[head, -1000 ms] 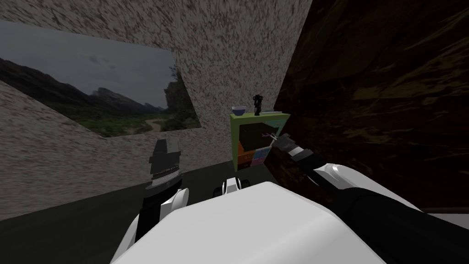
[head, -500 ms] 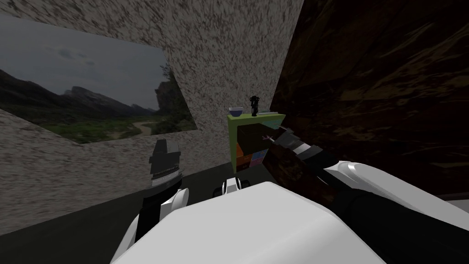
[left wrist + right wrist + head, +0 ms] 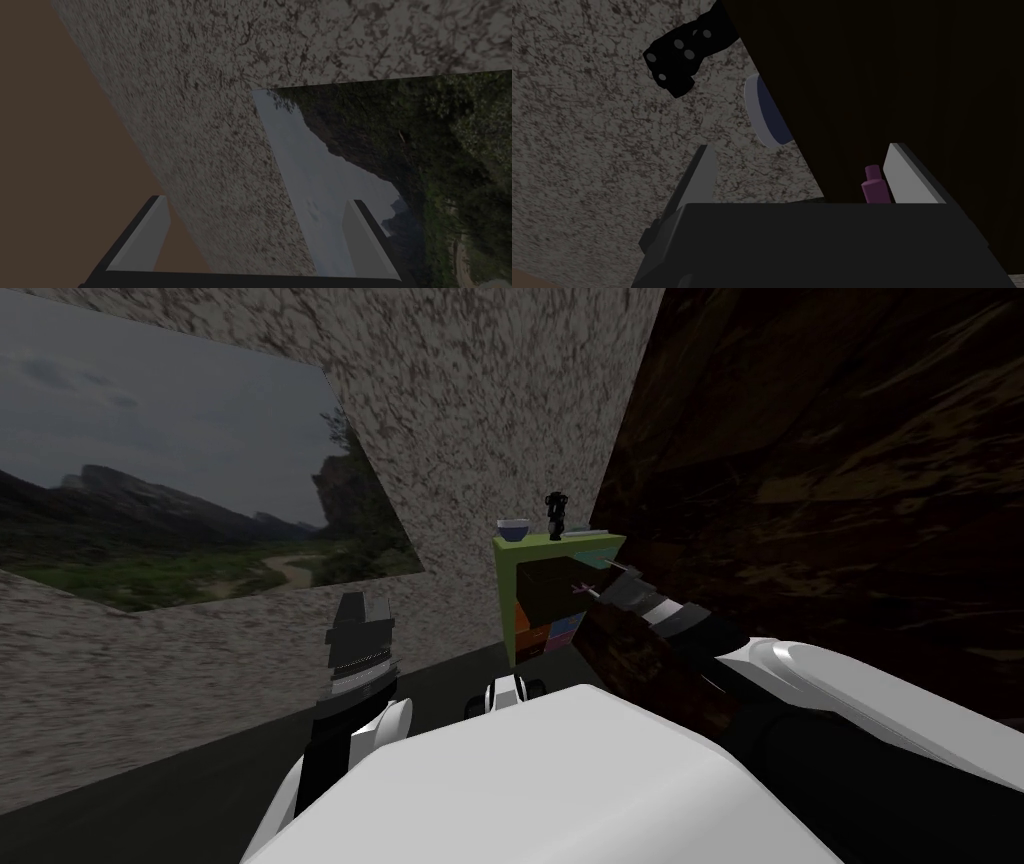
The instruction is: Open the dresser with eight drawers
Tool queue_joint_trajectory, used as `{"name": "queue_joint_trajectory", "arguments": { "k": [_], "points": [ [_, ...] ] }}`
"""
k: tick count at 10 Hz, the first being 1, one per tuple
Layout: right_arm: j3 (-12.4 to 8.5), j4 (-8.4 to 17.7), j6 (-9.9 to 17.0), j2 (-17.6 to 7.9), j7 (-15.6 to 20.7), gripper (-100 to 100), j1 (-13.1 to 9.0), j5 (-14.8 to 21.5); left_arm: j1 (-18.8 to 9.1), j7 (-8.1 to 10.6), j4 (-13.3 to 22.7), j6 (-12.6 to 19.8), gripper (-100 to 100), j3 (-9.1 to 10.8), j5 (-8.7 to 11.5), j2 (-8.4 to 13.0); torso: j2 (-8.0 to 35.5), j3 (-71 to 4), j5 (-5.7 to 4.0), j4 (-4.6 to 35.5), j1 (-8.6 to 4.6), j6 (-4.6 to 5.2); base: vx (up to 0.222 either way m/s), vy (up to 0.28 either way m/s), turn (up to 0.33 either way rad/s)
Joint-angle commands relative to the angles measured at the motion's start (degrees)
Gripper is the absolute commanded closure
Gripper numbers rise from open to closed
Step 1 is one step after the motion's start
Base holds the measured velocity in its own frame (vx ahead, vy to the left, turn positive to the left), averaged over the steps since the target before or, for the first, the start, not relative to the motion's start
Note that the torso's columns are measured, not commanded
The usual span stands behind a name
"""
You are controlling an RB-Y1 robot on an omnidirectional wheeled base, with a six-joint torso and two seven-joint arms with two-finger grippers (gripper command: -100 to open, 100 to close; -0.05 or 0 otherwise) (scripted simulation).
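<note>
One drawer (image 3: pixel 545 586), dark brown, appears to stand proud of the front of the green dresser (image 3: pixel 507 588), up in its top row; the orange and cyan fronts below it sit flush. The dresser stands in the corner ahead, against the speckled wall and close beside a dark brown wall (image 3: pixel 820 488) on my right. On its top are a small white-and-blue bowl (image 3: pixel 514 528) and a black figure (image 3: pixel 556 516). The right gripper (image 3: pixel 799 146) is reached out to that drawer's face, fingers spread apart. A purple handle (image 3: pixel 874 185) sits just inside one finger, near or against it, but it is not pinched between the two. The hold looks more like a hook than a clamp, though I cannot tell if there is contact. The left gripper (image 3: pixel 256 199) is raised off to my left, well apart from the dresser, its fingers likewise parted and holding nothing. Progress, as judged: opening is under way, with one drawer seemingly part of the way out. How deep it has come cannot be read from this angle. What is left is likely more pull on the handle, then letting go.
</note>
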Motion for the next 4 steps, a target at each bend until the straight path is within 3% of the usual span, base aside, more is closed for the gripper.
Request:
{"name": "queue_joint_trajectory", "arguments": {
  "k": [1, 4],
  "points": [
    [0.10, 0.10, -0.05, -0.01, 0.02, 0, 0.12, 0.03, 0.00, 0.00, 0.00, 0.00, 0, 0.00, 0.00, 0.00, -0.13, -0.07, -0.03, -0.07, -0.01, -0.02, 0.000, 0.000, 0.000],
    [0.30, 0.32, -0.13, -0.02, 0.07, 0, 0.35, 0.08, 0.00, 0.00, 0.00, 0.00, 0, 0.00, 0.00, 0.00, -0.34, -0.18, -0.11, -0.21, -0.08, -0.04, 0.000, 0.000, 0.000]
  ]
}}
